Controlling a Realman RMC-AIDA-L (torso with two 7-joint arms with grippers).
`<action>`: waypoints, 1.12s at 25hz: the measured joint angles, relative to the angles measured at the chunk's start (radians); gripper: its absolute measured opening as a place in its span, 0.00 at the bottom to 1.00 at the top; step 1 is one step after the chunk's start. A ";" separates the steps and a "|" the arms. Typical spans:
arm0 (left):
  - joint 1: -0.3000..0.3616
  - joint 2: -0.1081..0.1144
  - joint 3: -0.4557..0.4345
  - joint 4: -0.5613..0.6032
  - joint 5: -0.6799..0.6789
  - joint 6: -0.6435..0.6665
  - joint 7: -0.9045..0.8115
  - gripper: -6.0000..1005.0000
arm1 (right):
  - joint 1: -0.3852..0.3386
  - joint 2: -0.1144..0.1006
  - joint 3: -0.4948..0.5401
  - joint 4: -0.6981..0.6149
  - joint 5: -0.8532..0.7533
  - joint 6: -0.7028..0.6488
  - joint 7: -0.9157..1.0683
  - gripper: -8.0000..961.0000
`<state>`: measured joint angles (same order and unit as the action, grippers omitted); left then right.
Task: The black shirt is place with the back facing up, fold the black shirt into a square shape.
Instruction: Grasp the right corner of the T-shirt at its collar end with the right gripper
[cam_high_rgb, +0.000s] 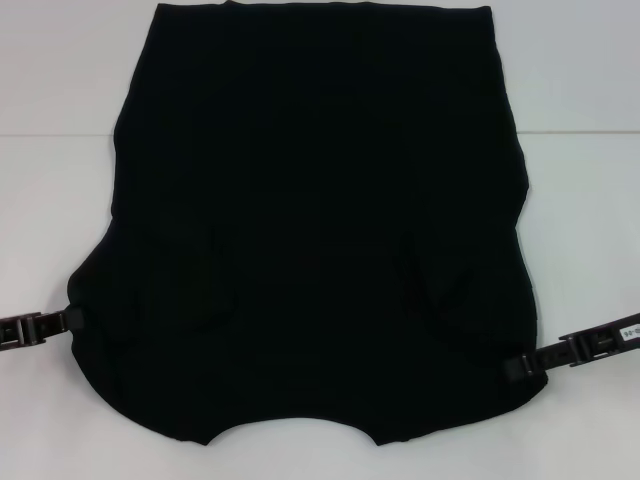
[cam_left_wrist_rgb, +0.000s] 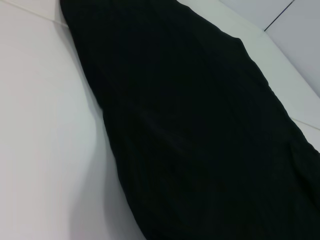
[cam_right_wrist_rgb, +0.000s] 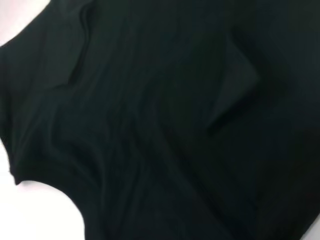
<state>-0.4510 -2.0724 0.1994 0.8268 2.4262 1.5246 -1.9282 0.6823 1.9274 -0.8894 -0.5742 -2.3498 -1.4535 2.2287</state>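
The black shirt (cam_high_rgb: 320, 220) lies spread on the white table, plain side up, with its neckline notch toward me at the near edge. Its sleeves look folded inward, leaving faint creases across the near half. My left gripper (cam_high_rgb: 72, 320) meets the shirt's left near edge and my right gripper (cam_high_rgb: 518, 366) meets its right near edge. The cloth is drawn out toward my left gripper, as if pinched there. The black shirt (cam_left_wrist_rgb: 190, 130) fills most of the left wrist view beside bare table. In the right wrist view the wrinkled black shirt (cam_right_wrist_rgb: 160, 130) fills almost everything.
The white table (cam_high_rgb: 60, 200) shows on both sides of the shirt and along the far edge. A seam line in the table (cam_high_rgb: 50, 135) runs across behind the shirt's upper part.
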 joint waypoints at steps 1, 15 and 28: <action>0.000 0.000 0.000 0.000 0.000 0.000 0.002 0.05 | 0.002 0.004 0.001 -0.002 0.000 -0.002 0.000 0.71; -0.002 0.006 0.000 0.001 -0.003 0.000 0.005 0.05 | 0.009 0.016 0.002 -0.012 0.000 -0.002 0.000 0.57; -0.003 0.006 -0.010 0.000 -0.015 0.001 0.007 0.05 | -0.006 0.015 0.004 -0.018 0.000 0.003 -0.011 0.05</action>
<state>-0.4540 -2.0662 0.1894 0.8268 2.4115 1.5256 -1.9212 0.6763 1.9420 -0.8856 -0.5925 -2.3497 -1.4502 2.2172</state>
